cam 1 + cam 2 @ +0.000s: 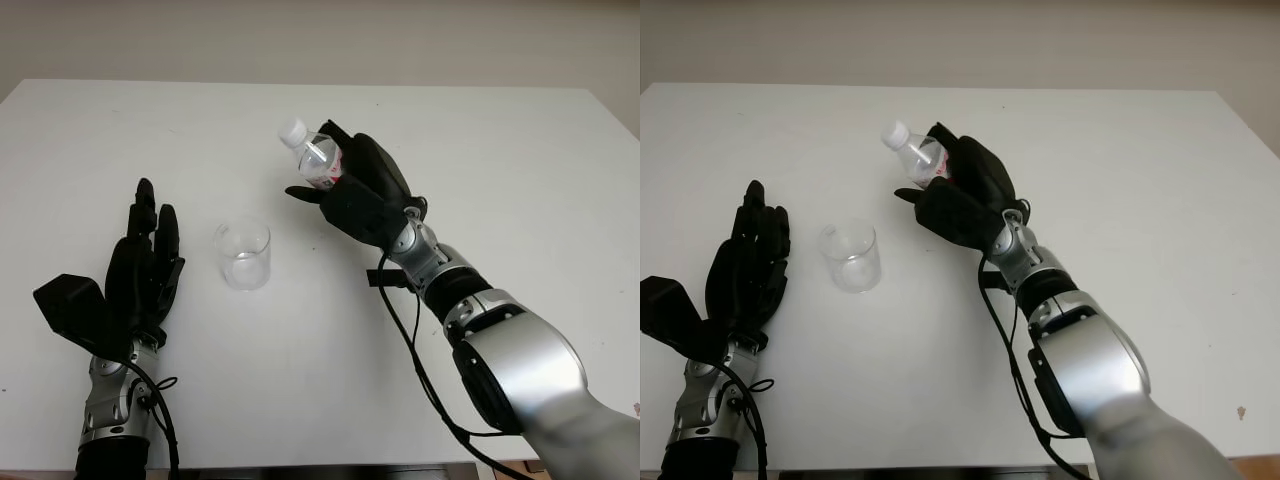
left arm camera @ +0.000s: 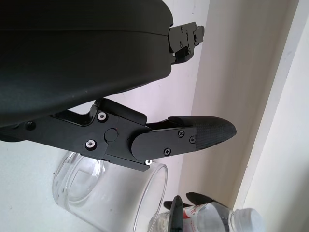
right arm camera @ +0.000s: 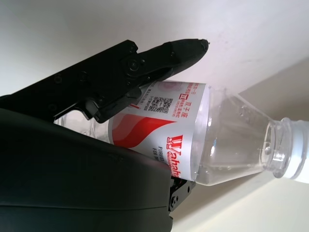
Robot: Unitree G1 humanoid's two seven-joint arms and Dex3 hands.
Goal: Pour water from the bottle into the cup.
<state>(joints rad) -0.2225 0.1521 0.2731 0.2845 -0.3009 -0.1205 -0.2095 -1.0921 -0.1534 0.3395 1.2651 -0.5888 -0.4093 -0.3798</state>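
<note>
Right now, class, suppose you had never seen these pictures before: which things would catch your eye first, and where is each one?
First comes the right hand, raised over the middle of the white table and gripping a clear bottle with a red and white label, its white-capped neck tilted toward the far left. Next, a clear cup stands upright to the bottle's left, apart from it. The open left hand is just left of the cup.

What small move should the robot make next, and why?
Probably carry the bottle sideways until its mouth is above the cup. The right hand holds it tilted but off to the cup's side, white cap apparently on. The left hand is open beside the cup.
</note>
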